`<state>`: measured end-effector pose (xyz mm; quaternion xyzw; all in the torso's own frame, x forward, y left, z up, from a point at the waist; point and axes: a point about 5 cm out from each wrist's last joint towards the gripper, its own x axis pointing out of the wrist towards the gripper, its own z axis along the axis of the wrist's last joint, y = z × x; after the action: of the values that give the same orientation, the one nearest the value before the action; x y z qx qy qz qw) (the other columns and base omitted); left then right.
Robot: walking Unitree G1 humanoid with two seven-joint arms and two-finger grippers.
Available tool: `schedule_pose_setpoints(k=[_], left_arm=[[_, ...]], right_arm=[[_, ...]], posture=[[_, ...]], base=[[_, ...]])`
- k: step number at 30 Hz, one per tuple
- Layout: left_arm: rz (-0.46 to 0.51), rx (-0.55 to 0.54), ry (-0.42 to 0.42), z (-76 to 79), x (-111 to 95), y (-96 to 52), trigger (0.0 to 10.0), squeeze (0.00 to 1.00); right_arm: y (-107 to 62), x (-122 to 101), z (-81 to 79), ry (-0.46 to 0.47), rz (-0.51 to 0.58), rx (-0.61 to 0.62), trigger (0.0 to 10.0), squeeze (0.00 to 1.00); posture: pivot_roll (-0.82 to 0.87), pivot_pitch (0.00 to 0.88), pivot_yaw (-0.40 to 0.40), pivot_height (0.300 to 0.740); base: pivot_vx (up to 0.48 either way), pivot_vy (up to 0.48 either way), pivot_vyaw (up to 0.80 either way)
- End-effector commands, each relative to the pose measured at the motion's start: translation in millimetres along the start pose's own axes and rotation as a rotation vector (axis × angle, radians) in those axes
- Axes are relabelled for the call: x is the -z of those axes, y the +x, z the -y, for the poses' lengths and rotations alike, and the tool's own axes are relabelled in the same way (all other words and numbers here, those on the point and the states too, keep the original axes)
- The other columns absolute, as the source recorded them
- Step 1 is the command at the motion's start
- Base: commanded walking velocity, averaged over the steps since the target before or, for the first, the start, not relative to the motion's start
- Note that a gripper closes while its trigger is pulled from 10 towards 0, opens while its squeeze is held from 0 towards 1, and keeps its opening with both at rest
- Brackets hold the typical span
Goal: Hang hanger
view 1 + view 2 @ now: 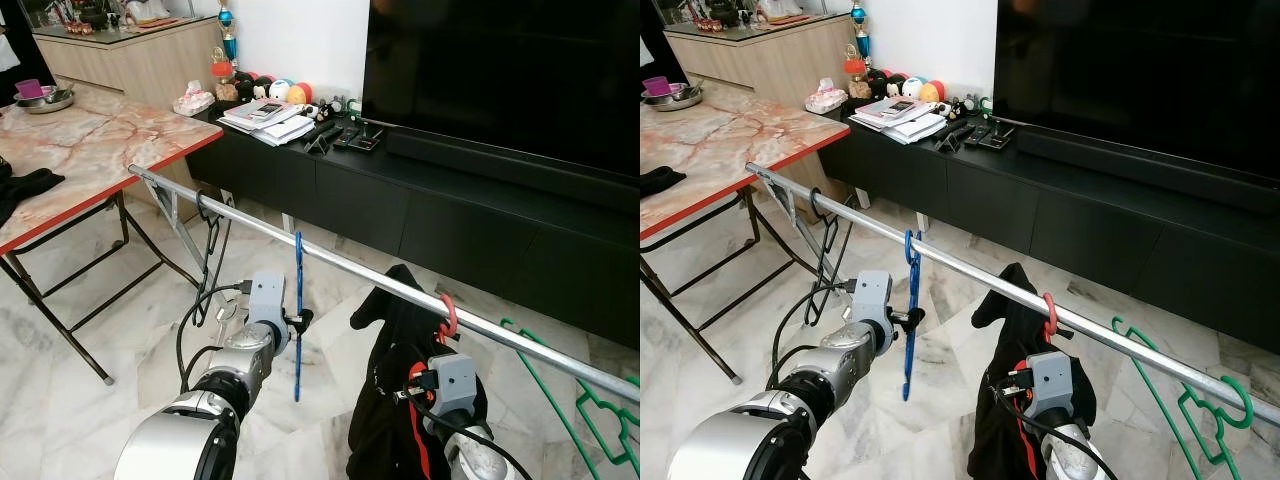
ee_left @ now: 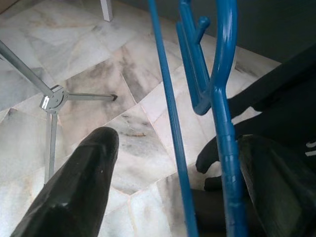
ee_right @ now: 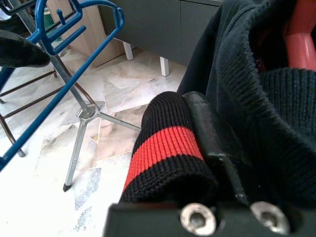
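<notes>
The blue hanger [image 1: 910,310] hung by its hook on the metal rail [image 1: 970,272], left of the middle, its body dropping straight toward the marble floor [image 1: 90,330]. Your left gripper [image 1: 297,322] sat at the hanger's mid-height; in the left wrist view its two black fingers [image 2: 74,187] stood apart with the blue bars running between them, not squeezed. Your right gripper [image 1: 1040,400] was pressed into the black garment [image 1: 395,400] that hung from a red hanger [image 1: 447,315] further along the rail; a black-and-red knit cuff [image 3: 165,148] lay over one finger, and you could not tell whether those fingers were apart or together. A black hanger [image 1: 210,235] hung near the rail's far-left end and a green hanger [image 1: 1185,400] toward its right end. On the marbled table [image 1: 100,140] a metal bowl [image 1: 48,100] held a small purple cup [image 1: 28,88].
</notes>
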<state>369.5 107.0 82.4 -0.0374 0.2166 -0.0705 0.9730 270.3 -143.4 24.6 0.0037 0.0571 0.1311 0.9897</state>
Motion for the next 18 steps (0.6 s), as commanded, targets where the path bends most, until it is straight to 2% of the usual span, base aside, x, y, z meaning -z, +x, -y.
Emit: schedule_pose_setpoints(k=[1,9,18], left_arm=[[-0.002,-0.010,-0.009,-0.2,-0.5,0.2,0.0,0.00],[0.001,-0.011,-0.022,-3.9,0.1,-0.1,0.0,0.00],[-0.012,0.068,-0.018,-4.4,8.9,-1.9,0.0,0.00]], right_arm=[[-1.1,-0.4,-2.0,-0.006,0.008,-0.003,10.0,0.00],[-1.4,0.4,-2.7,-0.005,0.005,-0.005,10.0,0.00],[-1.7,1.1,-2.4,-0.006,0.003,-0.002,10.0,0.00]], posture=[[0.00,0.037,0.044,0.740],[0.00,0.044,0.044,0.740],[0.01,0.047,0.043,0.740]], base=[[0.000,0.000,0.00],[0.000,0.000,0.00],[0.000,0.000,0.00]])
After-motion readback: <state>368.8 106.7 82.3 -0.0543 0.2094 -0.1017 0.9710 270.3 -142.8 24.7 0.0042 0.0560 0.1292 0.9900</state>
